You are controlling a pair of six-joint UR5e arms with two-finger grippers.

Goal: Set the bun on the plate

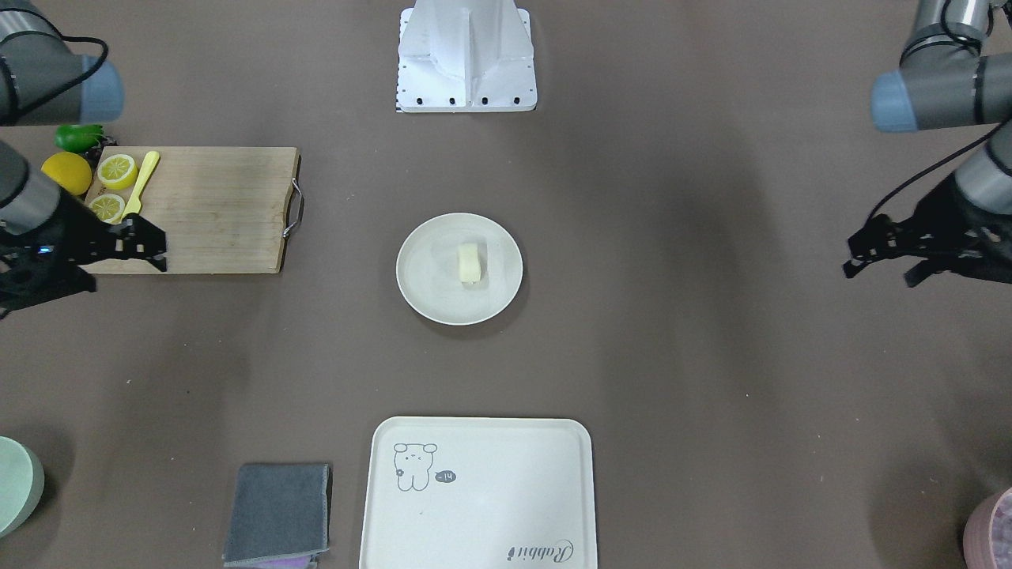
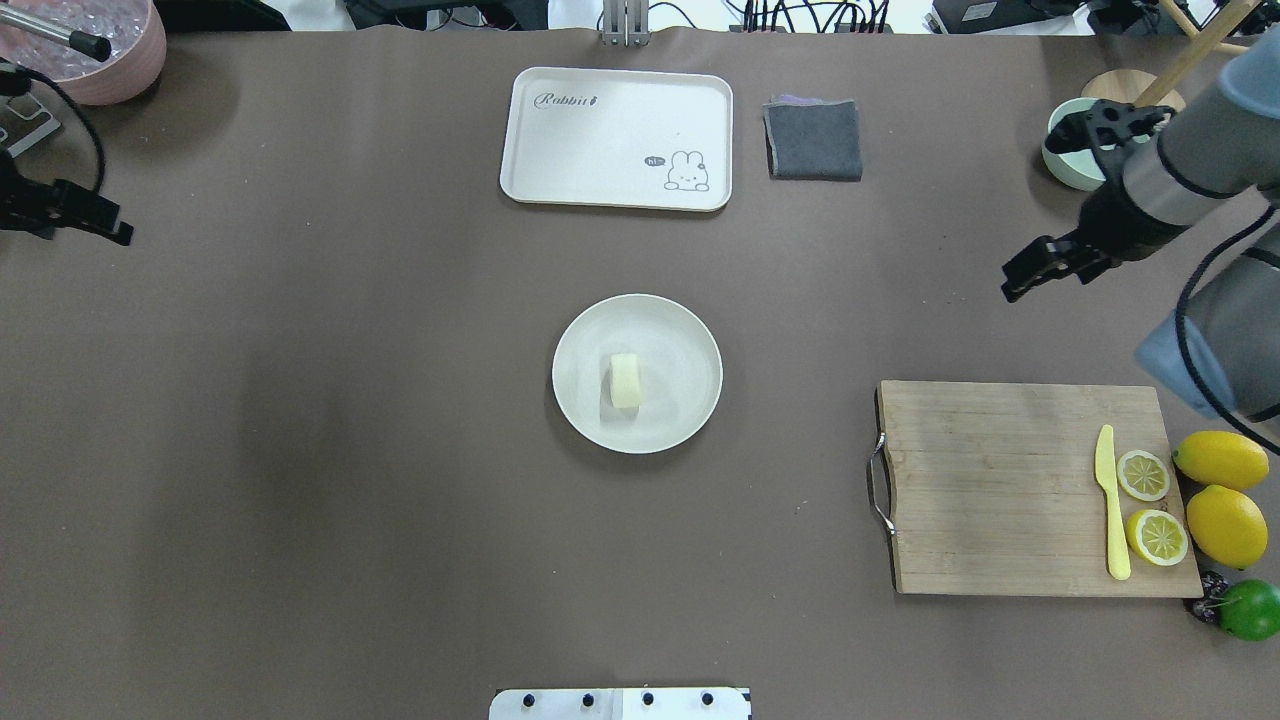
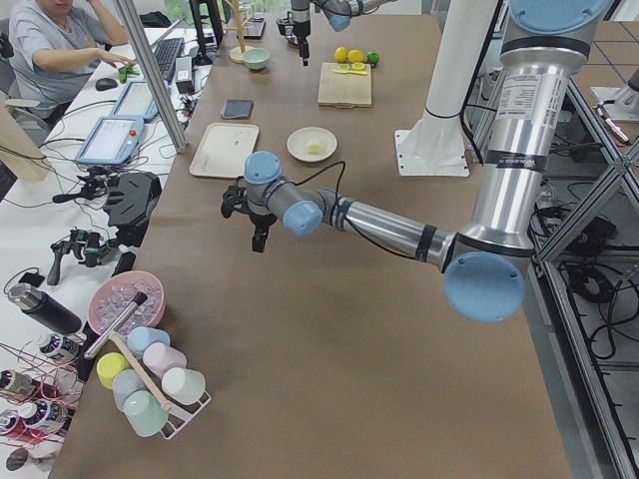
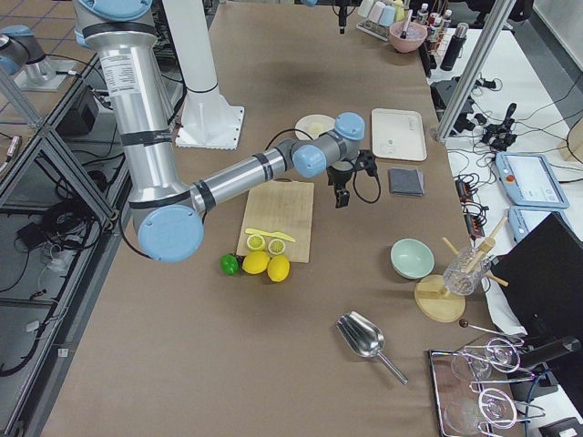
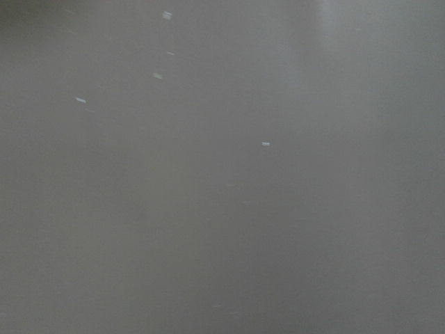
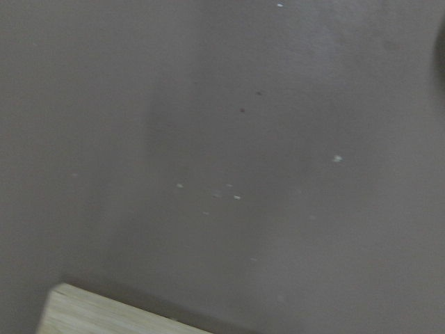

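The bun, a small pale cream loaf shape, lies on the round off-white plate in the middle of the table, slightly toward the plate's centre-left; it also shows as the bun on the plate. My left gripper hangs far off at the table's left edge, and my right gripper hovers at the right, beyond the cutting board. Both look open and hold nothing. The wrist views show bare table and, in the right one, an edge of the cutting board.
A wooden cutting board carries a yellow knife and two lemon halves; whole lemons and a lime lie beside it. A cream tray, a grey cloth, a green bowl and a pink bowl line the far side.
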